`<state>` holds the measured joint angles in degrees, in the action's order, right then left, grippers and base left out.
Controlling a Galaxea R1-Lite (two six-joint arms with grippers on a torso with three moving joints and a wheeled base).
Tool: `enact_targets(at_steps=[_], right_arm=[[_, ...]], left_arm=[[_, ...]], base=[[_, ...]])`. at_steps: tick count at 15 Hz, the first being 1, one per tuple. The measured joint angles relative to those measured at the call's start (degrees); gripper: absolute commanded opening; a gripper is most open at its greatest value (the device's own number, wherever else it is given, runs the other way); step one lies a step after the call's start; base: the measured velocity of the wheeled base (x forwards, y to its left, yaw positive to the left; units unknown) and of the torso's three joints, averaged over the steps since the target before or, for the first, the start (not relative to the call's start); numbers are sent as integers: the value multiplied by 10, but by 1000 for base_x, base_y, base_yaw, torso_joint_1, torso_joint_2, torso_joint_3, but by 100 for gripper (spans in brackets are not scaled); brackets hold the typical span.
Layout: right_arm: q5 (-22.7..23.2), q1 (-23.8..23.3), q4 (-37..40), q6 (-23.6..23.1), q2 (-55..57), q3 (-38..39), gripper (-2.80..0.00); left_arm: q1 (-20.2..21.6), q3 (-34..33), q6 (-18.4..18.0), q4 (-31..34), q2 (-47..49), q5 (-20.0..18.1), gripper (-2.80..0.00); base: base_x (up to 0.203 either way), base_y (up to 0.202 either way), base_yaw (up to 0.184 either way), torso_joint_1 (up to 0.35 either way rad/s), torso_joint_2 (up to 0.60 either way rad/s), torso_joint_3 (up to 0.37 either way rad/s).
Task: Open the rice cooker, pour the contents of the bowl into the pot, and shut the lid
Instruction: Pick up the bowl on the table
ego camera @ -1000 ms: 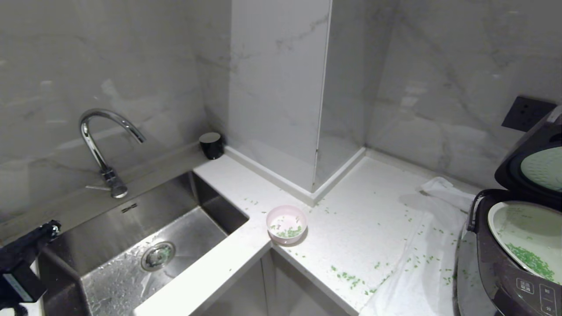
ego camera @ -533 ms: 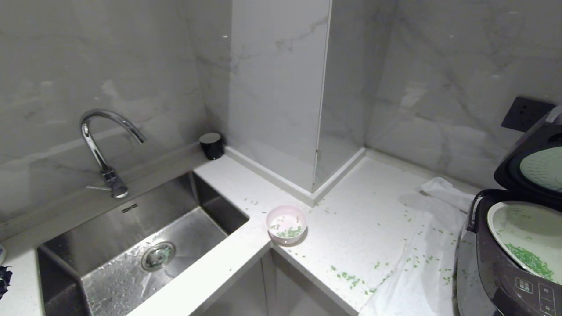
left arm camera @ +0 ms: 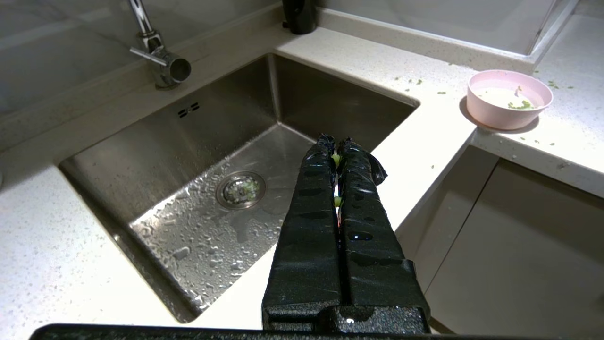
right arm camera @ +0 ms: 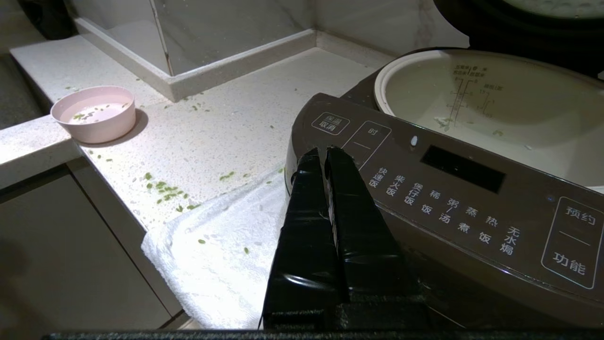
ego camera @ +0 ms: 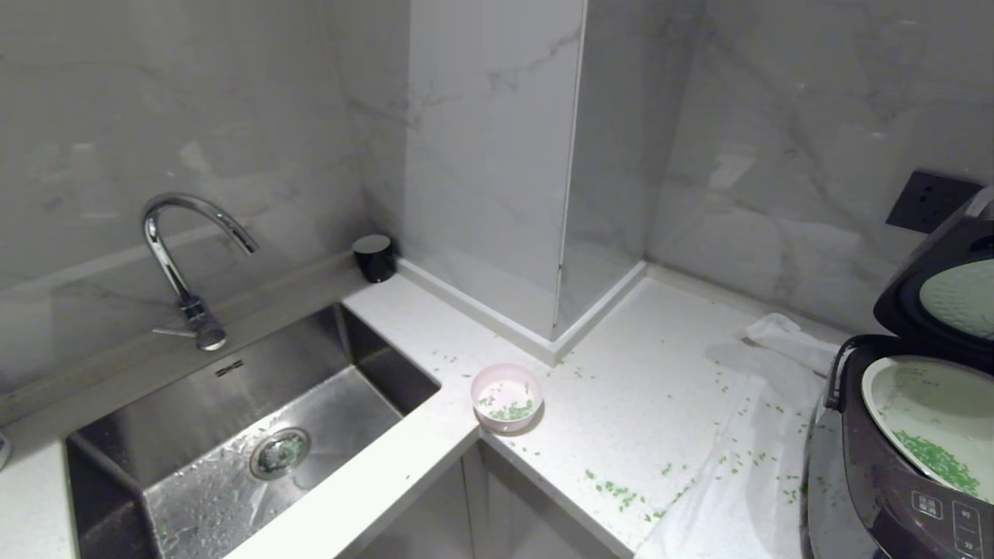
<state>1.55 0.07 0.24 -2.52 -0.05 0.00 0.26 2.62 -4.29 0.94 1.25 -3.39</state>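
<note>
Here the rice cooker (ego camera: 905, 458) is cut off; both tools (left arm camera: 336, 147) (right arm camera: 321, 153) pressed together, green bits in the left, the right empty.

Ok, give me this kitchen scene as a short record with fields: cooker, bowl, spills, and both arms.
rice cooker: at counter's right end, on a white towel
lid: raised
pot: seated in cooker, green bits inside
bowl: upright on counter corner beside the sink, a few green bits left
spills: green bits strewn on counter and towel
left gripper: fingers shut, above sink's front edge, green bits between them
right gripper: fingers shut, before cooker's button panel, empty
</note>
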Motion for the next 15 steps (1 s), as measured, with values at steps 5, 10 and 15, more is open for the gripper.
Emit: enact_targets(at_steps=[5, 10, 15], right_arm=[[0, 0, 0, 0, 0, 0, -280], [-15, 0, 0, 20, 0, 0, -280], [-16, 0, -4, 20, 0, 0, -280]], left_arm=[[0, -17, -7, 0, -14, 32, -280], [0, -20, -8, 1, -14, 33, -280], [-1, -21, -4, 1, -14, 33, -280]], base=[[0, 0, 0, 0, 0, 0], [-20, 0, 0, 3, 1, 1], [-149, 0, -2, -1, 0, 1]])
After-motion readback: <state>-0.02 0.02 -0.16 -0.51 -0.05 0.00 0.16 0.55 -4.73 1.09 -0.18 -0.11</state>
